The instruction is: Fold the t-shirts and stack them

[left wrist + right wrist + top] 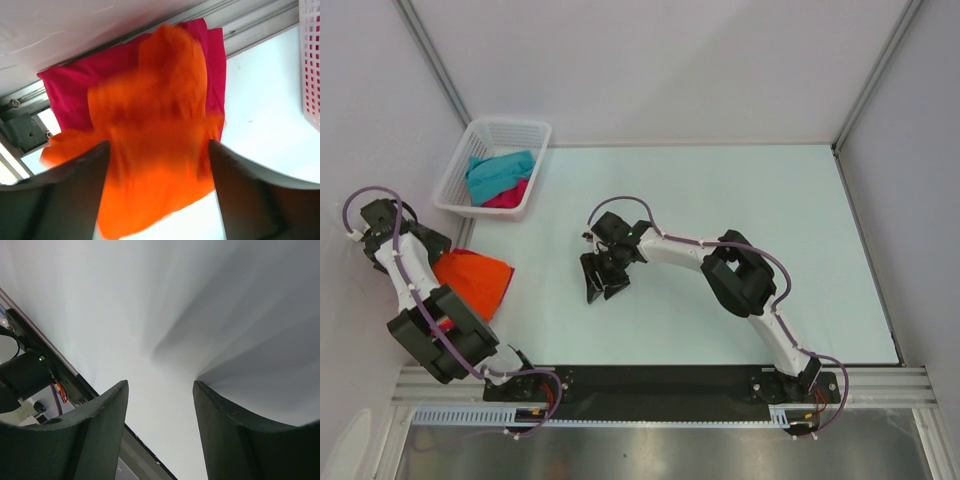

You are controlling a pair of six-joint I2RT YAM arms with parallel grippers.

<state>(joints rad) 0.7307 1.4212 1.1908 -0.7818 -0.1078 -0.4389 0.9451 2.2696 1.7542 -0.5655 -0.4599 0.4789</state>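
Left gripper (157, 150): my fingers are standing apart over the orange t-shirt (155, 110), which is lying rumpled on the crimson t-shirt (70, 90) by the table's left edge. Right gripper (160, 390): fingers are gaping and gripping nothing. I'm aiming to lift straight up without snagging cloth, then square the stack's edges.

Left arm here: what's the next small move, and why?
Probably lift the left gripper straight up and away. Its jaws stand open, and the orange t-shirt lies loose on the pink t-shirt, apparently not gripped.
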